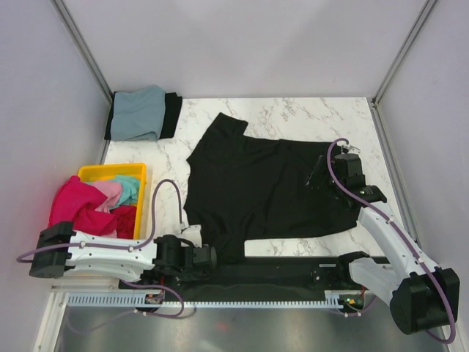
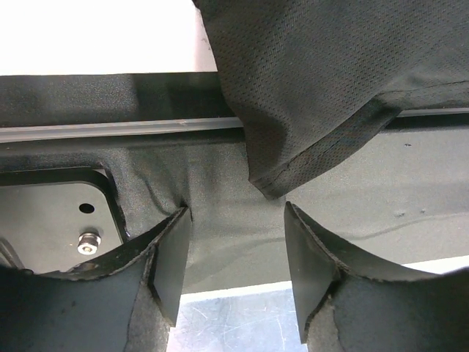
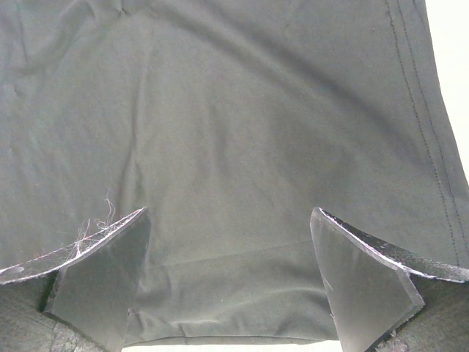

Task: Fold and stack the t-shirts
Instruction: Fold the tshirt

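**Near edge.** The left gripper [image 2: 236, 218] lies low over the black base strip [image 1: 286, 275]. Its jaws are apart with nothing between them. A hemmed corner of the large black t-shirt [image 1: 264, 187] hangs over the table's near edge just ahead of the fingertips.

**Right side.** The right gripper [image 3: 229, 214] has its jaws at full spread over the right-hand part of the same shirt. No cloth is pinched between the fingers. Whether the fingers touch the cloth cannot be told.

**Mid-table.** The large black t-shirt is spread flat on the marble table [image 1: 293, 117], from centre to right. Its long axis runs left to right. Two sleeve lobes sit at the left end, one pointing far-left and one toward the near edge. The neck end therefore faces left and the stitched hem end faces right.

**Left side.** The yellow bin [image 1: 110, 171] holds loose shirts:
- a magenta t-shirt [image 1: 73, 202] spilling over its left rim
- a pink t-shirt [image 1: 110, 192]
- a teal t-shirt [image 1: 129, 187]
- a red t-shirt [image 1: 126, 220]

**Far-left corner.** A folded grey-blue t-shirt [image 1: 139, 114] lies on a folded black t-shirt [image 1: 173, 114], well apart from the spread one
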